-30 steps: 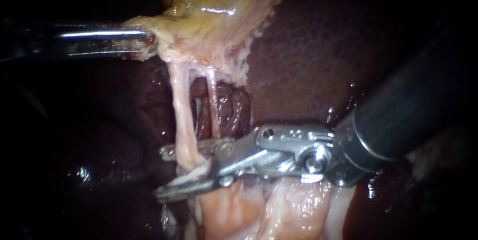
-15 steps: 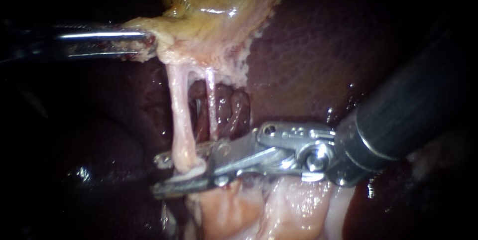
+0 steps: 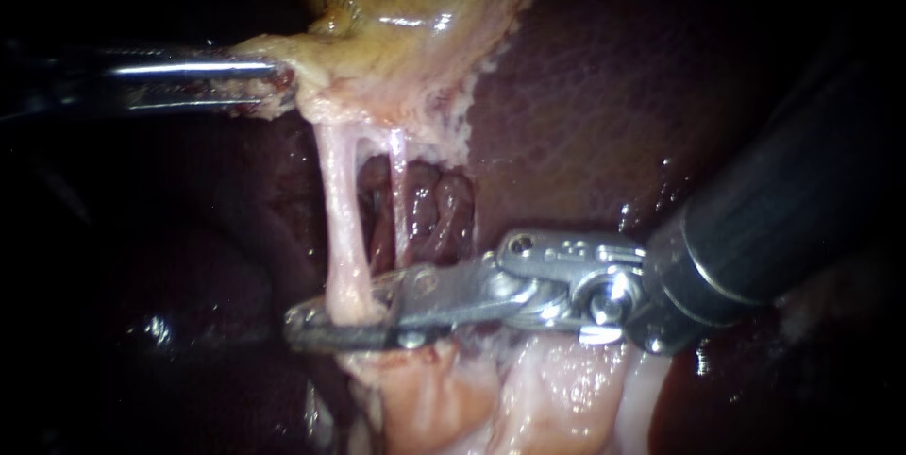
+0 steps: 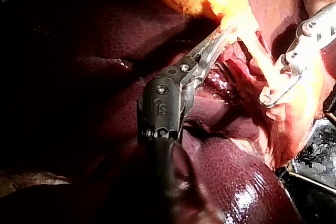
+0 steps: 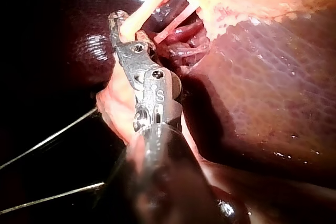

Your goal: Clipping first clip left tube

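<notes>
Steel right instrument: our jaws are squeezed together around the left tube, low on it and just above the pale tissue; both jaws touch it.
Left tube: the thicker pale strand, stretched from the lower edge of the gallbladder down into our right jaws.
Right tube: thinner, just beside the left one and outside the jaws.
Left instrument: our jaws are clamped on the gallbladder's edge, pulling it sideways so that both strands are taut.
Liver: dark red, behind everything.
Step in hand: we judge that the clip is being pressed onto the left tube; the clip itself is hidden inside the jaws.
Next move: it calls for a full squeeze, then opening the jaws and backing straight off without dragging the tube, with the left hold steady. We should then check that the clip crosses the tube's whole width.
Count: two instruments, two tubes, one gallbladder, one liver, no clip that we can see.
</notes>
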Robot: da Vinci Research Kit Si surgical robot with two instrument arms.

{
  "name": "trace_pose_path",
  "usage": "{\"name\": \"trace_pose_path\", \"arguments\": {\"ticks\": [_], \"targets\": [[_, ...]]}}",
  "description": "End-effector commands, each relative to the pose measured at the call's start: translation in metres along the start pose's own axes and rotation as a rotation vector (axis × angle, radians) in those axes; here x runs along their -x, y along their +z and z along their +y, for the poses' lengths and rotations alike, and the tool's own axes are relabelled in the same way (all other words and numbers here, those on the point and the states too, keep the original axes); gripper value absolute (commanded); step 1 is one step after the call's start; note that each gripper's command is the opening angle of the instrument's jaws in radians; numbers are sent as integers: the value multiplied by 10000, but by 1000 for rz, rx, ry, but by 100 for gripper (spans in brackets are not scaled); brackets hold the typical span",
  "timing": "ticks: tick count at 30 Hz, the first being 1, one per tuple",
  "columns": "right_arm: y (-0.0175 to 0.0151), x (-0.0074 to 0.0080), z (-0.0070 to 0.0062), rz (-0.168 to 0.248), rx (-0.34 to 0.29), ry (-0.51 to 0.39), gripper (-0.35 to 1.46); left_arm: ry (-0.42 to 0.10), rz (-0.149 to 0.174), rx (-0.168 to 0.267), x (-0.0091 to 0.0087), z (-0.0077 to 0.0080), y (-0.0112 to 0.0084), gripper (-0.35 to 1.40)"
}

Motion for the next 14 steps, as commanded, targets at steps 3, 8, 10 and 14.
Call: {"name": "trace_pose_path", "arguments": {"ticks": [3,8,10,14], "targets": [[0,-1,0,-10,2,-1,-35,0,0,0,0,0,0,-35],[0,0,2,-10,3,0,-35,0,0,0,0,0,0,-35],[-1,1,4,-10,3,0,-35,0,0,0,0,0,0,-35],[-2,3,7,-10,6,-1,-35,0,0,-1,0,0,1,-35]]}}
